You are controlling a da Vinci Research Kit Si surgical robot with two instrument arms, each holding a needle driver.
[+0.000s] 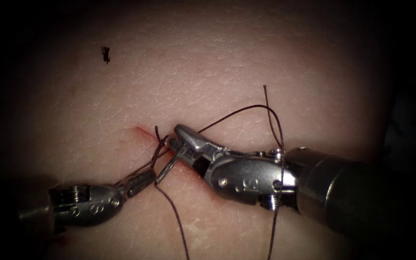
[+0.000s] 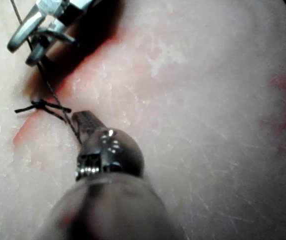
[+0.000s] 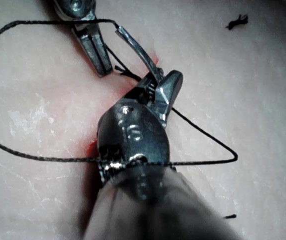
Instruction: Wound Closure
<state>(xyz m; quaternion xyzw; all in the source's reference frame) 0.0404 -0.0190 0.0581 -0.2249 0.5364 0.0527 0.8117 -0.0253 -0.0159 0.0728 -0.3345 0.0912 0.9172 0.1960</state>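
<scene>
The tissue (image 1: 227,62) has a short red cut (image 1: 143,131) with a dark thread knot (image 1: 160,142) on it. My left tool (image 1: 145,178) comes in from the lower left, just left of the cut. It is shut on the thread (image 2: 58,107) a short way from the knot (image 2: 42,105). My right tool (image 1: 169,154) lies across the cut with its jaws holding a curved needle. A strand from the knot runs up between them (image 2: 22,54). More thread (image 3: 43,157) is looped around the right tool's wrist (image 3: 133,162). In the right wrist view the right tool (image 3: 147,55) sits beside the shut left tool (image 3: 101,67).
A loose tail of thread (image 1: 266,94) stands up above the right tool's shaft, and another strand (image 1: 179,221) trails toward the near edge. A small cut piece of thread (image 1: 105,54) lies on the tissue far to the upper left. Red fluid (image 3: 90,147) stains the tissue by the cut.
</scene>
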